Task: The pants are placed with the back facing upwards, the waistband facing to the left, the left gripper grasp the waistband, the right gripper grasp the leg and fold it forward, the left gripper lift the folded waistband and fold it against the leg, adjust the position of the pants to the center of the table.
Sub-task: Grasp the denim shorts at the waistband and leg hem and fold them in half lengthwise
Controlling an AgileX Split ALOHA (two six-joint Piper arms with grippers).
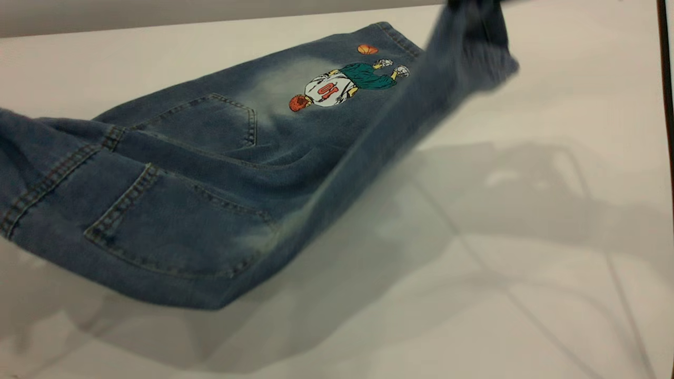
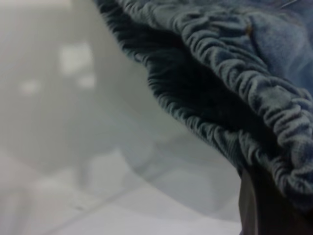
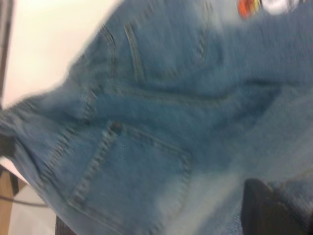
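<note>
On the left, the gathered elastic denim waistband [image 2: 254, 93] is held raised off the white bench [image 1: 526, 263] by the black left gripper [image 2: 264, 205], fingers closed on it. The knee-length blue denim pants [image 1: 210, 173] hang between. On the right, the plain faded leg [image 1: 468, 47] is lifted; the right gripper [image 3: 269, 208] fingers are closed on it. Both ends should be carried forward level, so the fold lands flat.

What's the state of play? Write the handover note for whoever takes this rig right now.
Left claw: shut on the waistband, held raised at the left.
Right claw: shut on the leg, lifted high at the far right.
The pants hang between them, near side off the table; the printed leg lies on it.
Done: both grasps, lift begun.
Left: lay the leg forward, fold the waistband onto the leg, centre the pants.
</note>
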